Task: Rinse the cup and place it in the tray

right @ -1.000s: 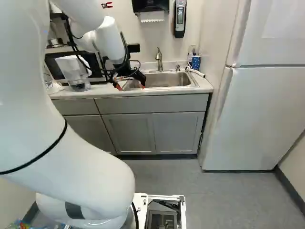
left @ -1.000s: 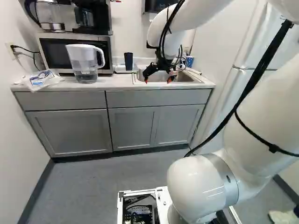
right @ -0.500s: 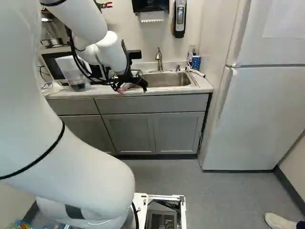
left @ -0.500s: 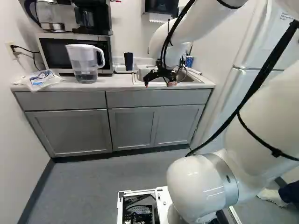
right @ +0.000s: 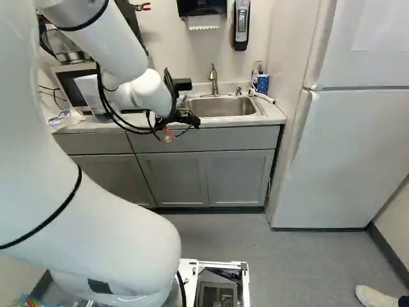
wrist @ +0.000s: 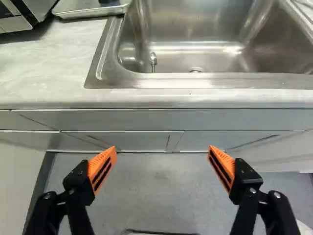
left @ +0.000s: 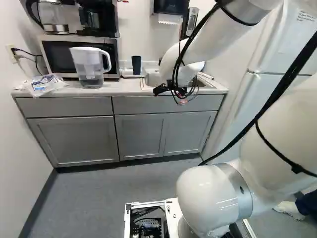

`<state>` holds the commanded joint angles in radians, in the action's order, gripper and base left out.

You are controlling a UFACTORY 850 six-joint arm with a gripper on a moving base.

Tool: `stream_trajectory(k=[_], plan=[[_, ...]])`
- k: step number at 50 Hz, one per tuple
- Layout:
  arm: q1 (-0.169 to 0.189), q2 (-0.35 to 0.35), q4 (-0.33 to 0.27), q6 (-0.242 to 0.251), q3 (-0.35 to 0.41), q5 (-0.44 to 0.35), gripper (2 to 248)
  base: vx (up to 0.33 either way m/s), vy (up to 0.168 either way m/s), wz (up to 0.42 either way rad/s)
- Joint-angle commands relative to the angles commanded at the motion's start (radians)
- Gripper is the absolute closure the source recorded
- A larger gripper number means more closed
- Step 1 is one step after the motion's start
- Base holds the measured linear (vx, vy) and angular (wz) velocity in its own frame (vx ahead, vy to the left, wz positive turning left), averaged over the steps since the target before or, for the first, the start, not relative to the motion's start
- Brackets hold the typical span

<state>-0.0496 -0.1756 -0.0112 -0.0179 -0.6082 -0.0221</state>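
Gaping wide, the claw (right: 177, 131) hanging just short of the sink (right: 223, 107), fingers well apart, beyond it the dark cup (left: 136, 65) standing in the tray (wrist: 90, 13) beside the microwave (left: 55, 55), long axis vertical.

Bright light fills the room. Glare streaks the steel sink (wrist: 205, 34) ahead of the gripper (right: 169, 136); off to one side, soft shadow darkens the countertop (wrist: 54, 68).
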Motion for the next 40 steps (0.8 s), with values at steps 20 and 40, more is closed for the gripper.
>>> stream_trajectory(k=[20,40], plan=[[0.015,-0.031,0.003,0.005,0.154,-0.251,3,0.0,0.0,0.0],[0.027,-0.056,0.006,0.01,0.282,-0.46,3,0.0,0.0,0.0]])
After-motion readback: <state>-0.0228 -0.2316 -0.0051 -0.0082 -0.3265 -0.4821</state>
